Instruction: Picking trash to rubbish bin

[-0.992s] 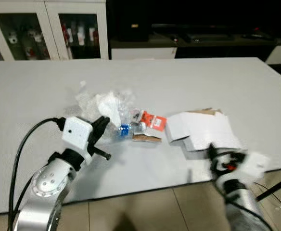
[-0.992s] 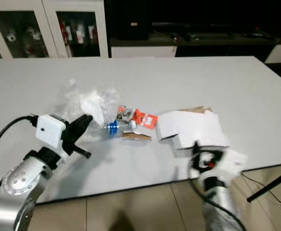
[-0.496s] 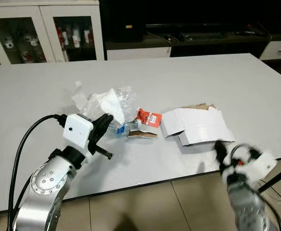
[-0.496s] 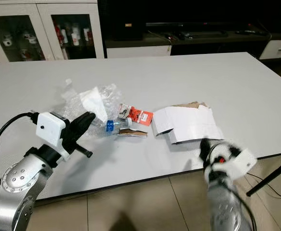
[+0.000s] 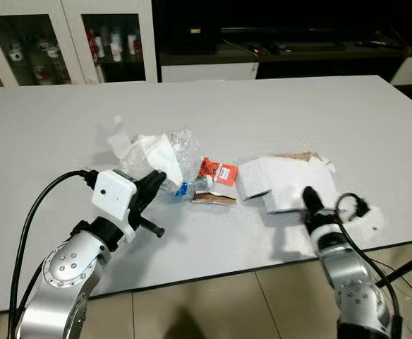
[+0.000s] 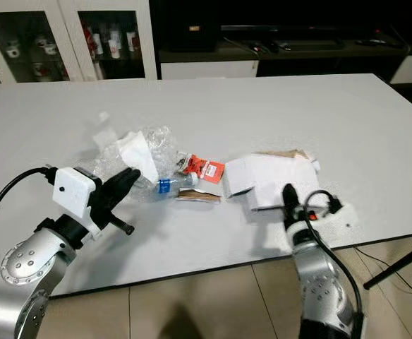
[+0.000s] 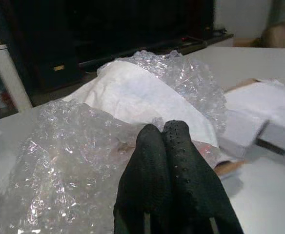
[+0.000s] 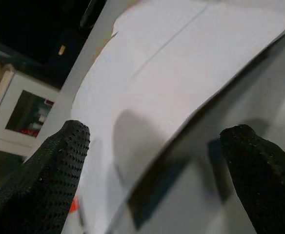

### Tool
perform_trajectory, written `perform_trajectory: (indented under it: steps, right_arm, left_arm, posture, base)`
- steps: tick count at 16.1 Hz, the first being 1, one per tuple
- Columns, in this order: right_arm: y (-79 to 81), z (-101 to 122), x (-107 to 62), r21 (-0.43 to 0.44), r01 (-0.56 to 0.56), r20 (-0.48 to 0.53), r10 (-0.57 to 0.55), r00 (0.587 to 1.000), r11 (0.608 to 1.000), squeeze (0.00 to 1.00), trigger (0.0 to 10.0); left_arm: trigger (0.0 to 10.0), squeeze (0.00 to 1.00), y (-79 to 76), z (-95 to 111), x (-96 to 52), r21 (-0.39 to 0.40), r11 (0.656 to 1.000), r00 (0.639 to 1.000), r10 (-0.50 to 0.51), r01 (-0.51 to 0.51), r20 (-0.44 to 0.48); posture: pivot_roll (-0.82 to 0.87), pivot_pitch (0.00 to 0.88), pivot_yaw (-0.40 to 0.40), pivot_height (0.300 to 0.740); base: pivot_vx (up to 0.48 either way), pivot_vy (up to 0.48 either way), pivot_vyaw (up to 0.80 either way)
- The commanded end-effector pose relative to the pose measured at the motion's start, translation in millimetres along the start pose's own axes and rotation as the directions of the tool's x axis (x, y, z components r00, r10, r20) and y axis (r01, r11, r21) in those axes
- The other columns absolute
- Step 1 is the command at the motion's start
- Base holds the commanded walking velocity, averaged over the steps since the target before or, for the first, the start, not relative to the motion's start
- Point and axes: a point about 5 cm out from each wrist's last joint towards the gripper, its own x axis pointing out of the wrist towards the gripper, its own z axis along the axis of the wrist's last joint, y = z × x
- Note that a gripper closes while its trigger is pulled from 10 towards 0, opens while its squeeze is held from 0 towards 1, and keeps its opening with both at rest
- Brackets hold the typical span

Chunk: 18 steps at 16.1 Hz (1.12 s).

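The white surface is evenly lit from above, soft shadows are cast beneath the arms, and the wrist views are softly blurred up close.

Right gripper seen spread wide, two black fingers well apart. White cardboard box lying between and just beyond them, edge raised off desk, shadow beneath. White cabinet blurred far behind. Small orange scrap glimpsed beside one finger.

Bare table behind trash; bubble wrap blocks L pincer; box blocks R
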Motion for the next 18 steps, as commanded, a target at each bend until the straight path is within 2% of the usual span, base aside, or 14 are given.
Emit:
perform_trajectory:
  steps: [1,4,6,8,9,10,11,18]
  right_arm:
    - [5.9,-17,0.9,0.068,-0.001,-0.044,0.004,0.999,0.998,0.0,10.0]
    - [9.4,-19,3.5,0.127,-0.011,-0.048,0.017,0.999,0.992,0.0,10.0]
    - [13.7,-22,8.4,0.236,-0.058,-0.049,0.072,0.996,0.97,0.0,10.0]
    - [14.9,-23,13.4,0.255,-0.077,-0.052,0.093,0.994,0.964,0.0,10.0]
    - [15.9,-24,20.2,0.281,-0.082,-0.05,0.1,0.994,0.956,0.0,6.9]
    - [17.0,-24,21.7,0.294,-0.088,-0.045,0.105,0.993,0.952,0.0,6.9]
    - [19.5,-22,24.0,0.305,-0.101,-0.037,0.118,0.992,0.947,0.0,0.0]
    - [16.1,-19,26.8,0.364,-0.125,0.031,0.122,0.992,0.923,0.0,0.0]
  left_arm:
    - [10.0,0.0,-8.1,7,0.4,0.005,0.998,0.998,-0.065,0.065,0.023]
    - [10.0,0.0,-14.1,9,0.9,0.001,0.994,0.994,-0.105,0.105,0.03]
    - [10.0,0.0,-15.6,7,2.2,-0.003,0.994,0.994,-0.107,0.107,0.026]
    - [10.0,0.0,-15.5,7,3.7,-0.002,0.994,0.994,-0.109,0.109,0.026]
    - [10.0,0.0,-14.9,7,5.6,0.007,0.994,0.994,-0.11,0.109,0.026]
    - [10.0,0.0,-14.8,7,5.8,0.008,0.994,0.994,-0.11,0.11,0.027]
    - [10.0,0.0,-14.4,8,6.4,0.008,0.994,0.994,-0.109,0.109,0.028]
    - [10.0,0.0,-15.4,7,4.7,0.005,0.995,0.994,-0.102,0.101,0.027]
  posture:
    - [0.08,0.0,-0.068,0.74]
    - [0.08,0.0,-0.074,0.74]
    - [0.07,0.0,-0.067,0.74]
    - [0.08,0.0,-0.064,0.74]
    - [0.08,0.0,-0.062,0.74]
    - [0.08,0.0,-0.062,0.74]
    - [0.08,0.0,-0.064,0.74]
    - [0.1,0.0,-0.076,0.74]
  base:
    - [0.0,0.0,0.0]
    - [0.0,0.0,0.0]
    - [0.0,0.0,0.0]
    - [0.0,0.0,0.0]
    - [0.0,0.0,0.0]
    - [0.0,0.0,0.0]
    - [0.0,0.0,0.0]
    - [0.0,0.0,0.0]
